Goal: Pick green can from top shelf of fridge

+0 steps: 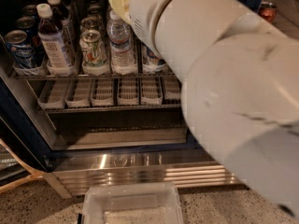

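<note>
The fridge (140, 169) stands open in front of me, with a ribbed steel base panel and a dark blue frame. Its top shelf (93, 74), the upper wire rack in view, carries bottles and cans. At the front of it stand a blue-and-silver can (18, 48) and a whitish can with a green logo (93, 48). Darker cans (93, 17) stand in rows behind them. I cannot pick out the green can among them. My thick white arm (224, 78) reaches up across the right half of the view toward that shelf. The gripper's fingers lie beyond the top edge, out of view.
A lower rack holds empty clear lane trays (103, 92). On the upper rack stand a water bottle (121, 43) and a dark drink bottle (53, 41). A clear plastic bin (133, 206) sits on the speckled floor below. A red can (267, 10) is at the far top right.
</note>
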{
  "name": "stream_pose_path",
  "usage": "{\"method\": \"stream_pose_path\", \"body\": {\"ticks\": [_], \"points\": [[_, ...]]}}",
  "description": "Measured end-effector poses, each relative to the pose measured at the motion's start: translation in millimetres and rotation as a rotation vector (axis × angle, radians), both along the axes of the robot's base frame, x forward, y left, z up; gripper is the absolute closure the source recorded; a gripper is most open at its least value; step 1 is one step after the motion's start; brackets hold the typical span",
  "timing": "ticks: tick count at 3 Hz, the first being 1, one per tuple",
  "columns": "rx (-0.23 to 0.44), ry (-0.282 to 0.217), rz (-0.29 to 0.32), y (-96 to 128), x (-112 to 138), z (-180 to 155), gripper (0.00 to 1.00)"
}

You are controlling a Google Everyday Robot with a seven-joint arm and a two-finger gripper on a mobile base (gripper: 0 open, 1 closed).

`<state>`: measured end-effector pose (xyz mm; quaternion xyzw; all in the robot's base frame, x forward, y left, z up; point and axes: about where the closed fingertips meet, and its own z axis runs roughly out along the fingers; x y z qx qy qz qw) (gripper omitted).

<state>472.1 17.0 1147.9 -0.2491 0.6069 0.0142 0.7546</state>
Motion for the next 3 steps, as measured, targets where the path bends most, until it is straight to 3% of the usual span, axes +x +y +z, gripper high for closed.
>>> {"method": "stream_pose_path", "body": {"ticks": [1, 2, 3], "points": [[0.055, 0.183, 0.066, -14, -12, -51, 1.0], [0.057, 0.248, 0.065, -31, -7, -85, 1.0], [0.058, 0.246, 0.065, -31, -8, -84, 1.0]]}}
